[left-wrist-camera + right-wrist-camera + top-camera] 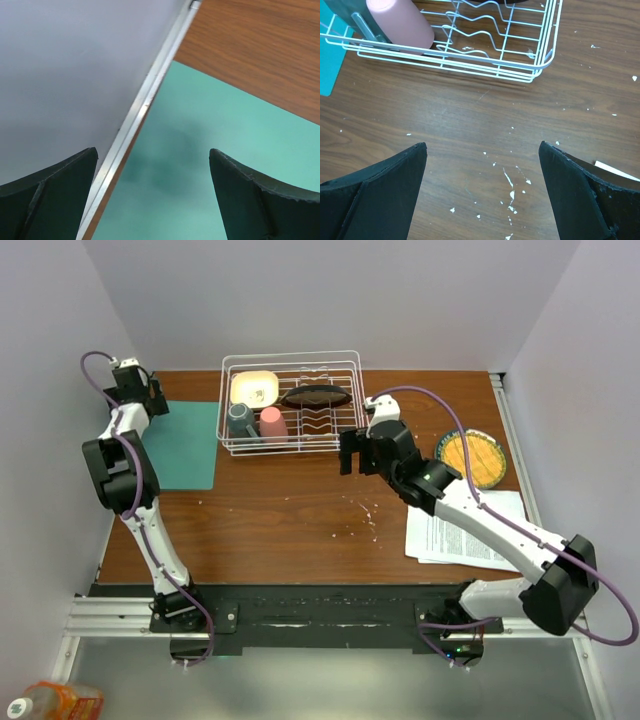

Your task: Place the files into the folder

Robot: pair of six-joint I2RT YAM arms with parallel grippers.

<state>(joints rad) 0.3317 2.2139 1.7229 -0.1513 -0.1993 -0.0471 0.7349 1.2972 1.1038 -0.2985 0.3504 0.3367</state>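
Both pairs of jaws are spread wide, with nothing held between them. Over on the left, the left gripper (150, 398) hangs at the far left corner of the table (290, 530), close against the wall. From its wrist view, one finger sits over the metal rail (136, 114) at the foot of the wall and the other over the teal folder (185, 445). It does not touch the folder. The folder lies flat and closed on the left side of the table, its left edge along that rail and its right edge just beside the white wire dish rack (290, 360).

The right gripper (348, 452) reaches over bare wood just in front of the rack's near right corner, above a scatter of white crumbs (510, 185).

The files (455, 535), a small stack of white printed sheets slightly fanned, lie on the near right part of the table. They are partly under the right arm's forearm and well apart from the folder.

Inside the rack are a pink cup (272, 424), a dark blue-grey cup (240, 418) beside it, a pale yellow square dish (254, 388) and a dark oval dish (316, 396). A round plate with an orange lattice pattern (472, 458) sits on the table to the right, beyond the papers.
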